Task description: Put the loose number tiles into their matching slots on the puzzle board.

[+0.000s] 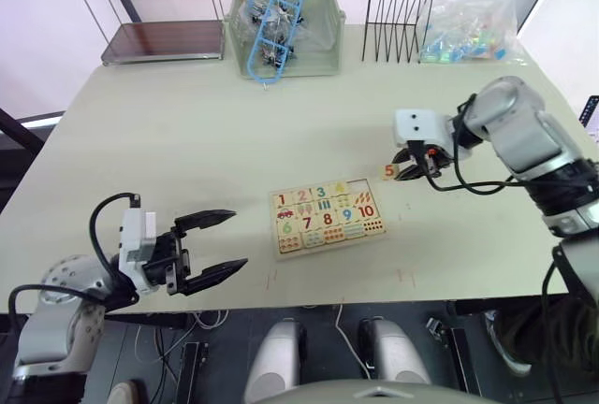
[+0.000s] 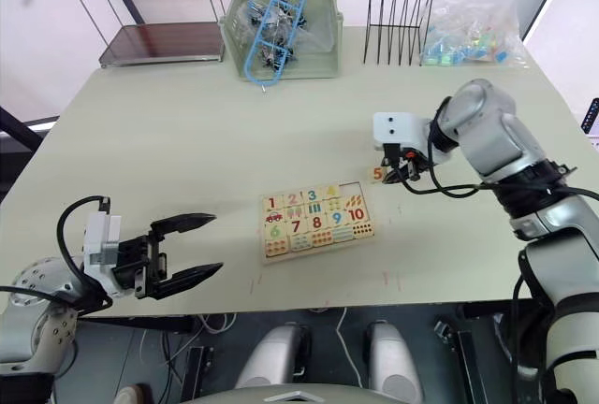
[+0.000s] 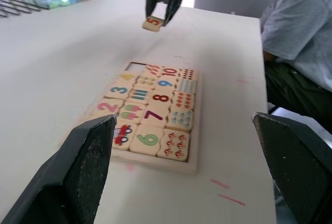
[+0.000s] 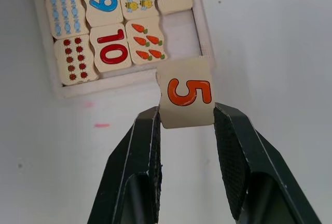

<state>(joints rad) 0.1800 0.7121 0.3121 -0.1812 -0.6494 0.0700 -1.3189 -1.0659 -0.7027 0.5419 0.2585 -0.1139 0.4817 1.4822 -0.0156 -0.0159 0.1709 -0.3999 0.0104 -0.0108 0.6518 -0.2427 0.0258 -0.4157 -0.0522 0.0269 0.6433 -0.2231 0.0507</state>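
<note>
Nearest the head camera, at about 7 o'clock on the table (image 1: 187, 142), the left gripper (image 1: 217, 245) hangs just past the near edge with its two black fingers spread wide and nothing between them, pointing toward the puzzle board (image 1: 326, 219). That board lies flat near the table's middle front, its top row showing tiles 1 to 4 seated and one bare square slot (image 4: 179, 32) at its right end, above the carrots picture. At roughly 2 o'clock from the board, the right gripper (image 1: 408, 169) is clamped on the 5 tile (image 4: 185, 100), its fingers pressing the tile's two opposite sides; in the left wrist view the tile is lifted off the table, well apart from the board's far right corner. Along the far edge, from 11 to 1 o'clock, stand a two-tier shelf (image 1: 154, 11), a pale green bin (image 1: 323, 21) holding a blue frame, a black wire rack (image 1: 398, 19) and a clear bag of colourful bits (image 1: 473, 25). A person in a grey shirt (image 3: 295, 32) sits just beyond the table edge.
</note>
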